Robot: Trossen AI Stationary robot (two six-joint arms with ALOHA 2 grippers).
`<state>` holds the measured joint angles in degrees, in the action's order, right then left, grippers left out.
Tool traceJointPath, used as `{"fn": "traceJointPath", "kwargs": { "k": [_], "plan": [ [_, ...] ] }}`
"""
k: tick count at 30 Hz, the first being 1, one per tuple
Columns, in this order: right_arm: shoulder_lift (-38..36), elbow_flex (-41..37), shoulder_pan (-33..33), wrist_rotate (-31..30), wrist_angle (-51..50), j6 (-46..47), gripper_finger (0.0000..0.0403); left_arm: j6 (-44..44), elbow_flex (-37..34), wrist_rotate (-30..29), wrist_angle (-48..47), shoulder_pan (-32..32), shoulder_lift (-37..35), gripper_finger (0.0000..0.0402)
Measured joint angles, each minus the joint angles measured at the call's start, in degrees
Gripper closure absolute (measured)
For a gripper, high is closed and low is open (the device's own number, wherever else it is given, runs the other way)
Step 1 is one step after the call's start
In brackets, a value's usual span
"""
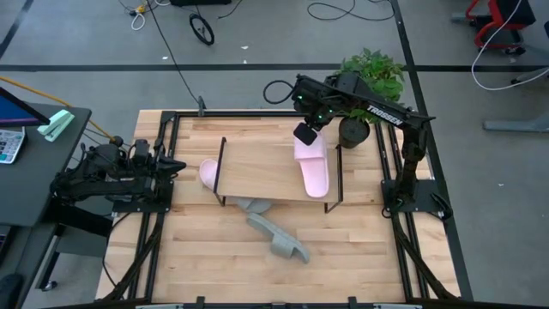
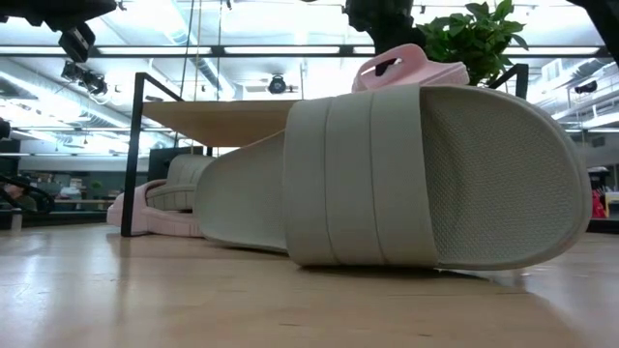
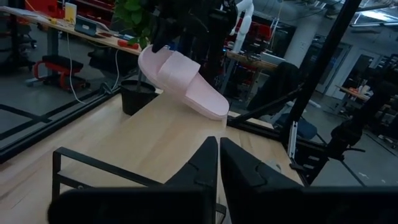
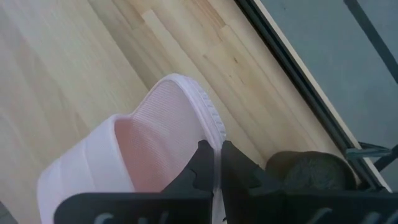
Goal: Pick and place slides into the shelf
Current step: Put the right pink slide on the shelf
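Observation:
A pink slide point(image 1: 315, 170) lies lengthwise on the right part of the shelf point(image 1: 257, 167), with my right gripper point(image 1: 304, 135) shut on its far end. A second pink slide point(image 1: 208, 174) rests on the table at the shelf's left end, partly under the board. One grey slide point(image 1: 251, 206) pokes out from under the shelf's near edge. Another grey slide point(image 1: 280, 239) lies on the table nearer the front, tipped on its side in the low view point(image 2: 416, 174). My left gripper point(image 1: 177, 163) waits shut at the table's left edge, pointing level at the shelf. My right gripper pinches the thin edge of the pink slide's sole point(image 4: 214, 134) between its two fingers, beside the strap point(image 4: 81, 171). The fingers come steeply from above, at the slide's far end. That end is raised and the slide slants down, its near end point(image 3: 214, 112) on the shelf board.
A potted plant point(image 1: 371, 75) in a dark pot point(image 1: 352, 130) stands just right of the shelf's far right corner, close to my right arm. The shelf's left half point(image 3: 143, 134) is bare wood. Black frame rails point(image 1: 154, 184) border the table.

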<state>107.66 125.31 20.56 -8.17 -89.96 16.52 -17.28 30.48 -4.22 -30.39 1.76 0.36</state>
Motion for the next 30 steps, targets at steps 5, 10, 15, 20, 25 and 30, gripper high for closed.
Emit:
{"fn": "traceJointPath", "kwargs": {
  "k": [5,10,15,20,25,30],
  "plan": [
    [-0.07,-2.09,0.04,0.18,-0.04,-0.43,0.0393,0.02,0.00,-0.01,0.02,0.00,0.00,0.0385],
    [-0.07,-4.86,-0.50,-0.89,-0.03,-1.89,0.0393,0.05,0.00,-0.01,0.05,0.00,0.00,0.0393],
    [-0.07,-6.39,-0.50,-2.09,0.01,-2.20,0.0393,0.09,0.00,-0.01,0.06,0.00,0.00,0.0385],
    [-0.07,-7.25,-0.52,-3.49,-0.08,-2.73,0.0393,0.10,0.00,-0.01,0.08,0.00,0.00,0.0378],
    [-0.07,-7.55,-0.50,-3.99,-0.15,-2.26,0.0393,0.09,0.00,-0.01,0.08,0.00,0.00,0.0383],
    [-0.07,-7.57,-0.50,-4.15,-0.15,-1.78,0.0393,0.09,0.00,-0.02,0.08,-0.02,0.00,0.0393]
  ]
}}
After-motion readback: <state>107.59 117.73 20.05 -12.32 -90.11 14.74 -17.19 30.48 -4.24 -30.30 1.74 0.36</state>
